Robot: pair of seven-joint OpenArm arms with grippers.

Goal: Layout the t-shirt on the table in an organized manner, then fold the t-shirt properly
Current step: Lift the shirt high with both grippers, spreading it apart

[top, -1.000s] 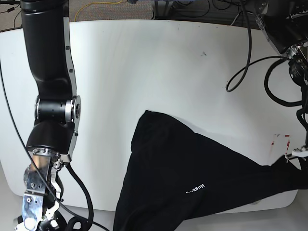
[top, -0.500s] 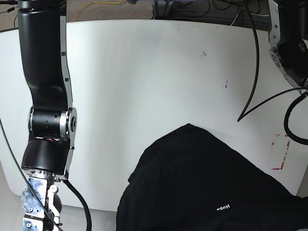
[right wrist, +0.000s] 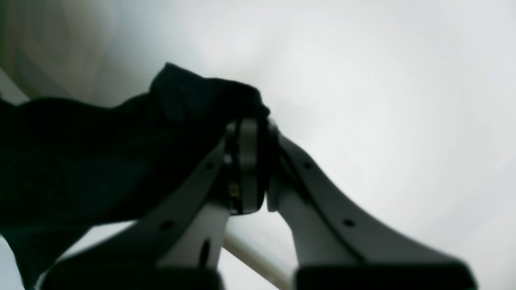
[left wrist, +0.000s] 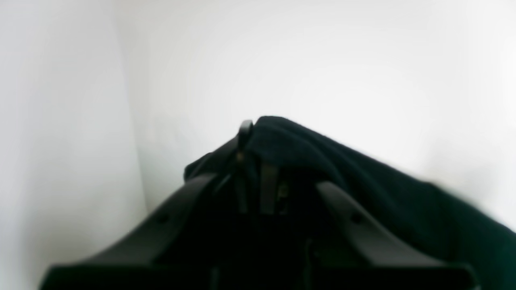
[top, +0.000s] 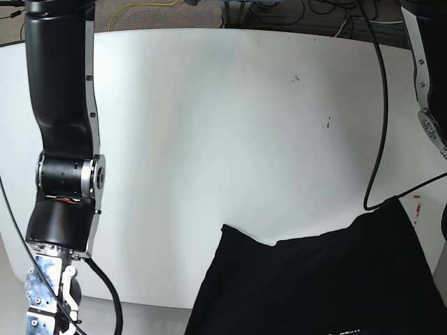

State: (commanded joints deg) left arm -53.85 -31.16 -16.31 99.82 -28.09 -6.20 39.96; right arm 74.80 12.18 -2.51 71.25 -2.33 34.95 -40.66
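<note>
The black t-shirt (top: 314, 286) hangs over the near right part of the white table (top: 230, 125), with one corner raised at the right (top: 397, 204). In the left wrist view my left gripper (left wrist: 250, 135) is shut on a bunched fold of the t-shirt (left wrist: 363, 181). In the right wrist view my right gripper (right wrist: 252, 125) is shut on another bunch of the t-shirt (right wrist: 100, 161), which drapes off to the left. Neither gripper's fingers show in the base view.
The left arm's black links (top: 63, 125) stand along the table's left side. A black cable (top: 383, 105) hangs down at the right, near a red tape mark (top: 417, 208). More cables lie beyond the far edge (top: 279, 14).
The t-shirt has slid toward the near edge and right. Its single peak has stretched into a wide top edge with a raised right corner. Both arms have shifted.
</note>
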